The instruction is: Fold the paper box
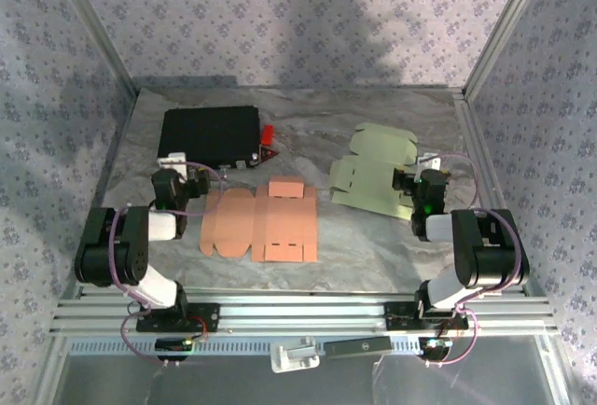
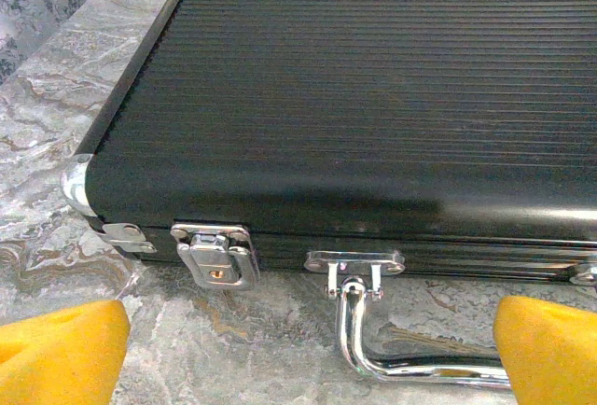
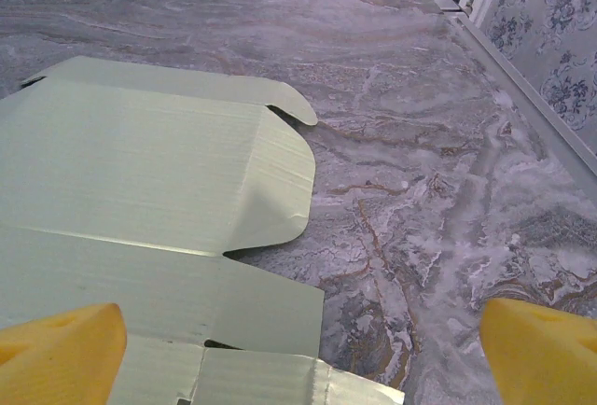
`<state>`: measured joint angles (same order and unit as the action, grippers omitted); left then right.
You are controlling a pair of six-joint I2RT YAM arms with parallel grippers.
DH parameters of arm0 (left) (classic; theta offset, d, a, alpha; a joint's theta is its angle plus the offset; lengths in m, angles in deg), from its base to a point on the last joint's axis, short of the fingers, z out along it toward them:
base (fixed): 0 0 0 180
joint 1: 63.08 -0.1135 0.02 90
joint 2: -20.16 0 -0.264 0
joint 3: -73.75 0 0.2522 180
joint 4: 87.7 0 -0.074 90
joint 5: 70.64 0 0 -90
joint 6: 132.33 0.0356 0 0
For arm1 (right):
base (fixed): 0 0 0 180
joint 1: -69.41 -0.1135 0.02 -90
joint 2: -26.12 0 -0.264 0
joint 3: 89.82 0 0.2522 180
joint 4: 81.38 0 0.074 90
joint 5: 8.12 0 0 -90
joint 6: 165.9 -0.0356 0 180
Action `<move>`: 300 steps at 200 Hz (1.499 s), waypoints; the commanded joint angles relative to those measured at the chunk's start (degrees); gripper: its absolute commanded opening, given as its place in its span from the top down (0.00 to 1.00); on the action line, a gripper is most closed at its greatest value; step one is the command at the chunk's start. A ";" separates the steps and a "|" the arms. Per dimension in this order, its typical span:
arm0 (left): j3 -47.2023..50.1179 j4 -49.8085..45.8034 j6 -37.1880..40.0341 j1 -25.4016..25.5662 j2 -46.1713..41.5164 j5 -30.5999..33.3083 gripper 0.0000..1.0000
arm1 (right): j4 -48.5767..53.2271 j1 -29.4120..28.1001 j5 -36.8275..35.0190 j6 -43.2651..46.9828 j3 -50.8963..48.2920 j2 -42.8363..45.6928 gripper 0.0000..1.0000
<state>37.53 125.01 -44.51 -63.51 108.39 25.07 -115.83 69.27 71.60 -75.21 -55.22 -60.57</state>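
Observation:
Two unfolded paper boxes lie flat on the marbled table. An orange one [image 1: 261, 223] sits in the middle, and a pale green one [image 1: 373, 172] lies to the right. My left gripper [image 1: 191, 181] is just left of the orange box, open, with nothing between its yellow fingertips [image 2: 61, 354]. It faces a black case [image 2: 354, 88]. My right gripper [image 1: 420, 186] hovers at the green box's right edge. In the right wrist view the green box [image 3: 140, 162] spreads out at left. This gripper [image 3: 303, 358] is open and holds nothing.
The black ribbed case [image 1: 207, 134] with chrome latch [image 2: 216, 256] and handle [image 2: 373, 340] lies at the back left. A small red object [image 1: 269, 134] rests beside its right side. Patterned walls enclose the table, with a metal rail [image 3: 522, 88] along the right edge.

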 commanded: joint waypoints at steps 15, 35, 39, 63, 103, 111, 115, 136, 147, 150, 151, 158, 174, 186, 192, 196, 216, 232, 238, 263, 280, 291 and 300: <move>-1.10 0.45 -0.02 -0.32 -0.30 -0.96 0.00 | 0.66 0.41 -0.97 -0.74 0.87 -0.36 0.01; -1.09 0.45 -0.02 -0.34 -0.33 -0.95 0.00 | 0.66 0.41 -0.99 -0.74 0.88 -0.32 0.01; -1.10 0.45 0.03 -0.31 -0.26 -0.94 0.00 | 0.66 0.41 -0.97 -0.72 0.93 -0.38 0.01; -1.07 0.44 0.00 -0.36 -0.29 -0.96 0.00 | 0.66 0.41 -0.97 -0.70 0.92 -0.32 0.01; -1.10 0.45 0.03 -0.37 -0.33 -0.97 0.00 | 0.64 0.39 -0.97 -0.71 0.80 -0.33 0.01; -1.08 0.45 -0.02 -0.36 -0.31 -0.91 0.00 | 0.66 0.41 -1.01 -0.72 0.86 -0.32 0.01; -1.10 0.45 -0.01 -0.35 -0.30 -0.89 0.00 | 0.62 0.39 -1.01 -0.76 0.81 -0.32 0.01; -1.06 0.60 0.08 -0.29 -0.31 -0.96 0.00 | 0.48 0.49 -0.89 -0.79 0.67 -0.25 0.01; -0.80 1.04 0.60 -0.42 -0.36 -2.17 0.00 | -0.08 0.43 -1.77 -1.04 0.43 0.41 0.01; -0.64 1.25 0.69 -0.43 -0.37 -2.66 0.00 | 0.59 0.49 -2.36 -1.40 0.24 1.21 0.01; -0.65 1.34 0.73 -0.40 -0.35 -2.78 0.00 | 0.84 0.49 -2.46 -1.53 0.20 1.55 0.01; -0.09 2.30 0.80 -0.30 -0.45 -3.06 0.00 | 1.80 1.00 -2.08 -2.02 -0.27 3.49 0.01; 2.08 6.14 0.64 -0.17 -1.30 -2.38 0.00 | 2.33 0.41 -3.30 -1.54 -1.16 6.38 0.01; 5.57 8.55 2.38 2.61 -6.42 2.88 0.00 | 6.73 -2.11 -6.74 0.52 -0.35 12.39 0.01; 6.32 5.36 4.42 5.38 -11.45 6.89 0.00 | 11.12 -3.75 -8.72 1.05 0.68 16.83 0.01; 6.04 1.30 5.57 7.33 -15.03 8.94 0.00 | 14.72 -4.63 -9.34 0.78 2.17 20.17 0.01; -1.41 -21.21 3.51 15.00 -35.87 12.04 0.01 | 39.77 -8.86 -9.91 -7.02 16.02 36.47 0.01; -11.69 -40.68 -7.94 20.94 -44.51 20.40 0.00 | 64.07 -8.00 -2.71 -23.62 32.38 41.81 0.01; -16.57 -52.61 -19.63 20.87 -46.38 20.94 0.00 | 72.62 -7.64 -0.64 -29.63 37.52 42.49 0.01; -25.10 -65.10 -36.44 15.74 -48.40 -3.69 0.00 | 84.62 -6.06 18.89 -32.71 46.22 43.20 0.03; -32.90 -80.36 -41.29 19.64 -42.12 -9.73 0.08 | 97.80 -14.21 15.55 -35.84 51.02 43.28 0.10; -35.07 -89.54 -41.77 27.05 -38.47 -6.90 0.16 | 102.75 -22.48 10.97 -40.09 48.50 45.11 0.16; -34.18 -93.06 -43.69 33.68 -37.05 -2.22 0.17 | 104.22 -28.87 8.68 -43.94 43.27 46.82 0.19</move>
<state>2.21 60.54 -77.84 -41.13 63.76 25.33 -37.36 53.38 81.50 -107.01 -3.20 -14.30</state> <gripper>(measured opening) 0.851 0.851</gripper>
